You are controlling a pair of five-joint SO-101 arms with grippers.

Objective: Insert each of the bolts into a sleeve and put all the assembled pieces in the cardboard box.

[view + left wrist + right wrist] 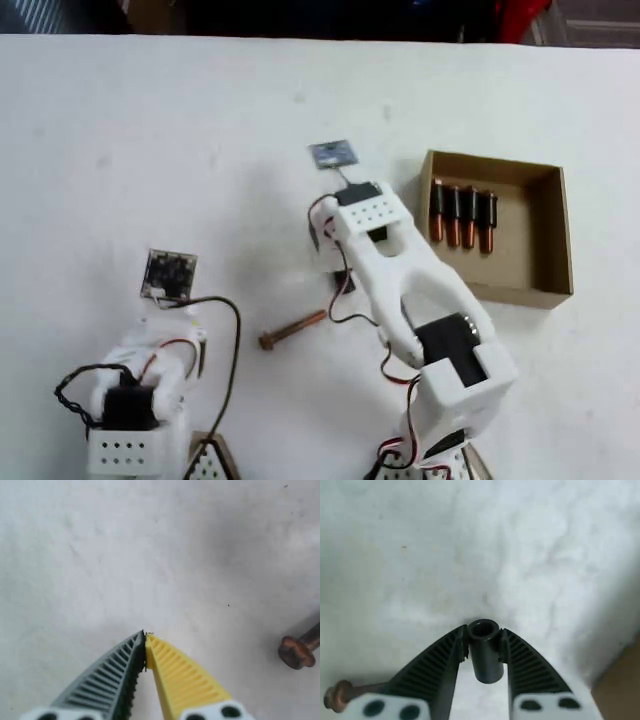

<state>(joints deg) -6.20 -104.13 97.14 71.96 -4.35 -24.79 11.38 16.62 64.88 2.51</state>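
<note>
My right gripper [484,633] is shut on a black sleeve [485,652], held upright just above the white table. A rusty brown bolt [293,330] lies loose on the table between the two arms; its head [337,697] sits beside the right gripper's base. My left gripper [145,638] is shut with nothing in it, low over bare table. That same bolt's head [297,651] lies off to its side. The cardboard box [548,235] at the right holds several assembled bolt-and-sleeve pieces [462,215] side by side.
The right arm [400,270] stretches from the front edge toward the table's middle, just left of the box. The left arm [140,390] sits folded at the front left. The white table [150,130] is open across the back and left.
</note>
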